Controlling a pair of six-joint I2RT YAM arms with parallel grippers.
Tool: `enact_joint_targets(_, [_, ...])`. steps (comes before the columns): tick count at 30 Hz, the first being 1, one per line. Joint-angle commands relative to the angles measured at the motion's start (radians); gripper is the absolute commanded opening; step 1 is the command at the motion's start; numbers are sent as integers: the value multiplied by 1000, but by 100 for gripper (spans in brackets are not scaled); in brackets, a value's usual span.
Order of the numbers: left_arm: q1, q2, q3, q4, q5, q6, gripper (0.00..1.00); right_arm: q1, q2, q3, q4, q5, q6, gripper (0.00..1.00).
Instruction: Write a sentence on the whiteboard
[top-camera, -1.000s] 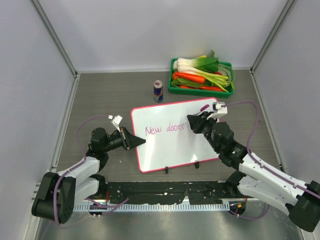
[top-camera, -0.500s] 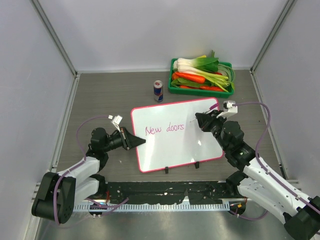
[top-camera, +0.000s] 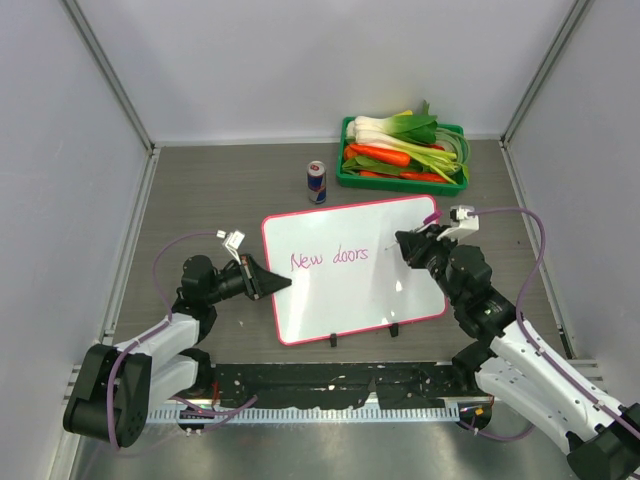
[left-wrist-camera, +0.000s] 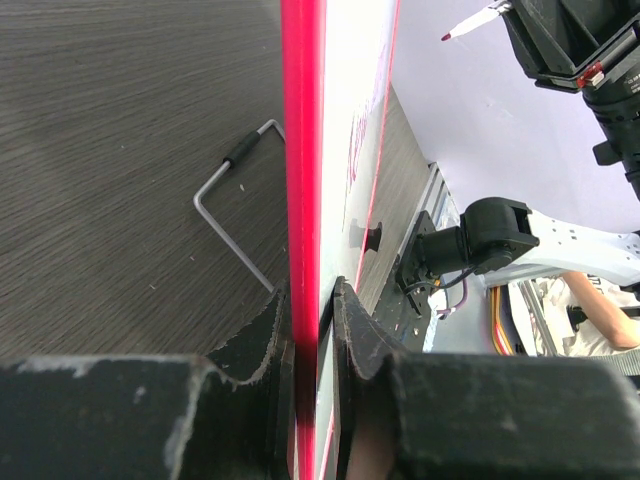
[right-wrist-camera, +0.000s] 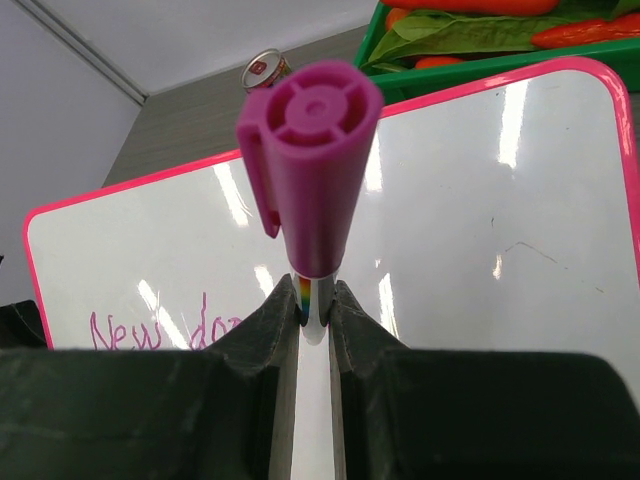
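While behind marker (right-wrist-camera: 312, 170), sentence (right-wrist-camera: 130, 332) (partly) invisible

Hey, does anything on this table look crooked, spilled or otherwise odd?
Nothing spilled or broken. The whiteboard lies askew to the edges of the table, and the sentence stops at "New doors", short of the board's right half.

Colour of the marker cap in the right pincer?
Purple-magenta. The cap shows best in the right wrist view, just above the right pincer.
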Motion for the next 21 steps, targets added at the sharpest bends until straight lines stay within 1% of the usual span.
enact_joint_targets(1, [-7, 9, 4, -38, -69, 116, 0, -4, -14, 5, 16, 5, -20, 2])
enact_joint_targets(14, [-7, 0, 1, -45, -77, 116, 0, -6, -85, -19, -25, 33, -19, 1])
enact_joint_targets(21, [-7, 9, 3, -40, -74, 116, 0, -6, -57, -19, -2, 24, -20, 1])
